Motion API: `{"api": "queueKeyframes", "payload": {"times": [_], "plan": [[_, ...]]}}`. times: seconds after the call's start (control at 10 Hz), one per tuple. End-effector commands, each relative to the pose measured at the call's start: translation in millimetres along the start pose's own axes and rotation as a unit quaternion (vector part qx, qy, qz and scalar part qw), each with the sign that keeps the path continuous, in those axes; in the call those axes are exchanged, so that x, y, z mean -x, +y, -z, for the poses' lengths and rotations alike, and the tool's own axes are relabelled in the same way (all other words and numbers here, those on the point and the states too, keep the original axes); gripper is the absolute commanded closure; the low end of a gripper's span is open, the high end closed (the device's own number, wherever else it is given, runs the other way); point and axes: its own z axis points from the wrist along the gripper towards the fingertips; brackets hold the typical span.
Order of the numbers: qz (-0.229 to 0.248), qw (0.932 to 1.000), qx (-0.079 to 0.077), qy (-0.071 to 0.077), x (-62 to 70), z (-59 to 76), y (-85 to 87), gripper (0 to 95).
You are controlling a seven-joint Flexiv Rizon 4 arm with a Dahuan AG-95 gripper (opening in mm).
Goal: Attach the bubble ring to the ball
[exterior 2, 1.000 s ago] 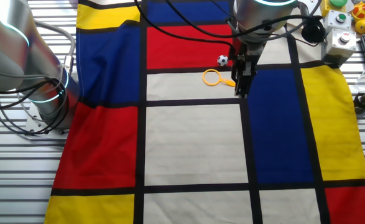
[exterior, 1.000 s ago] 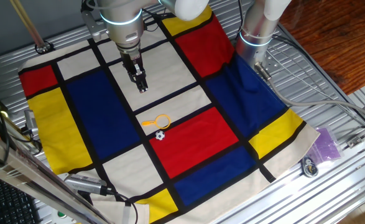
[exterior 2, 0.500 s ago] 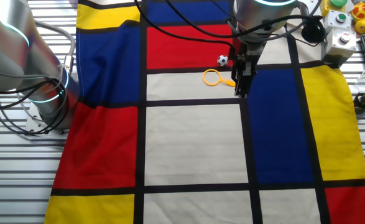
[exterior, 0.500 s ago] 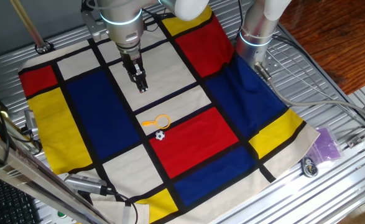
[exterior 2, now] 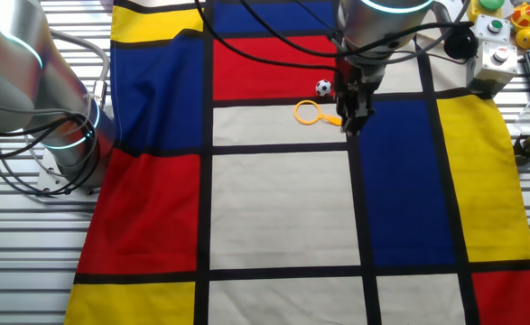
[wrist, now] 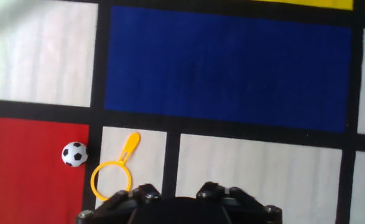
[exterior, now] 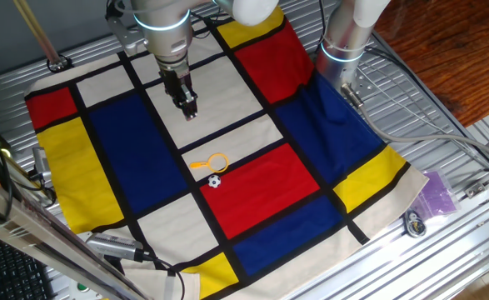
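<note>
The bubble ring, a thin yellow hoop with an orange handle, lies flat on the cloth at the edge of a white patch. The ball, white with black patches, sits just beside it on the red patch, outside the hoop. Both also show in the other fixed view, ring and ball, and in the hand view, ring and ball. My gripper hangs above the white patch, well apart from the ring, with its fingers partly open and nothing in them. In the hand view the hand's black base and two fingertips show.
The checked cloth of red, blue, yellow and white patches covers the table. A second robot base stands at the back right. A button box and yellow-red toys sit beyond the cloth's edge.
My gripper has closed partly but stayed in place. The ring and the ball have not moved.
</note>
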Motion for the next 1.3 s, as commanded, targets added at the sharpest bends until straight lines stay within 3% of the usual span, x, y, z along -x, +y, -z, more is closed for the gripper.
{"api": "queueKeyframes", "payload": {"times": [0.1, 0.8, 1.1, 1.3], "plan": [[0.002, 1.0, 0.002, 0.0, 0.4, -0.1, -0.1, 95.0], [-0.023, 0.9997, 0.0, 0.003, 5.3, -6.4, 8.1, 95.0], [-0.032, 0.9994, 0.003, 0.01, 25.6, -40.9, 34.5, 95.0], [-0.034, 0.9994, 0.005, 0.009, 29.5, -60.8, 36.5, 95.0]]}}
